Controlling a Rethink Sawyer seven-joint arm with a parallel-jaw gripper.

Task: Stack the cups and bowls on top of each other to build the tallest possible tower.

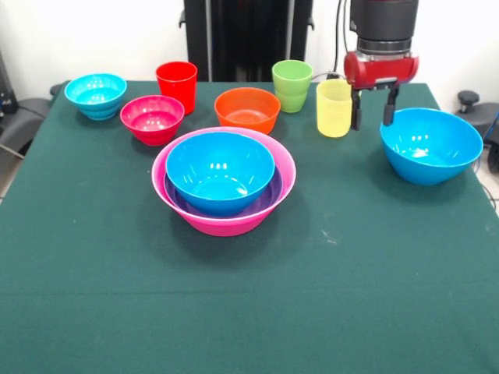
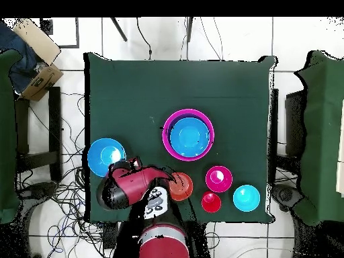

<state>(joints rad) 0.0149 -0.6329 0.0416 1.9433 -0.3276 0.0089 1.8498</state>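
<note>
The tower stands mid-table: a pink bowl (image 1: pixel 226 224) holds a purple bowl (image 1: pixel 269 204) with a blue bowl (image 1: pixel 220 171) nested on top; it also shows in the overhead view (image 2: pixel 188 134). A second blue bowl (image 1: pixel 430 144) sits alone at the right. Along the back stand a cyan bowl (image 1: pixel 96 95), a magenta-red bowl (image 1: pixel 152 119), a red cup (image 1: pixel 177 84), an orange bowl (image 1: pixel 247 109), a green cup (image 1: pixel 292 84) and a yellow cup (image 1: pixel 334 107). My gripper (image 1: pixel 373 113) hangs open and empty between the yellow cup and the lone blue bowl, touching neither.
The green-covered table (image 1: pixel 234 312) carries everything. In the overhead view my arm (image 2: pixel 131 189) covers the green and yellow cups, beside the lone blue bowl (image 2: pixel 105 156). A cardboard box (image 2: pixel 37 47) lies off the table, and cables run along the floor.
</note>
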